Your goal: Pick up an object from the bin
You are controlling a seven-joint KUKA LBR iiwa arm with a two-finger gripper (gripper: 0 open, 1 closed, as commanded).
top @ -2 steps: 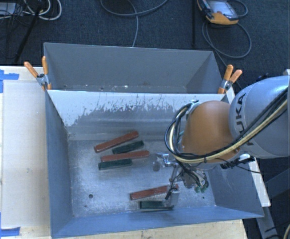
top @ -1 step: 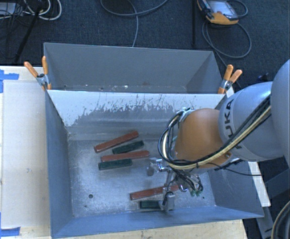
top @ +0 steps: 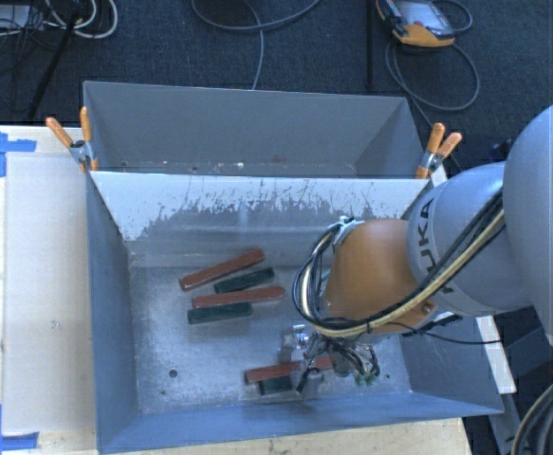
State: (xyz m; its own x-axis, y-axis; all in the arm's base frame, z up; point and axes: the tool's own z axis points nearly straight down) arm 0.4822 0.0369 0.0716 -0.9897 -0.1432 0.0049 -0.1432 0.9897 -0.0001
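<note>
Camera view: hand low at the near right of the bin floor, over a brown flat bar with a dark green bar touching its near side. Cannot tell whether open, closed or clamped on anything. Expect light, stiff, smooth stock, likely slippery; grip across the narrow width near mid-length to limit pivoting. Lying flat, long axis left to right, right end angled slightly toward the far wall. Well apart, farther left: four similar bars.
</note>
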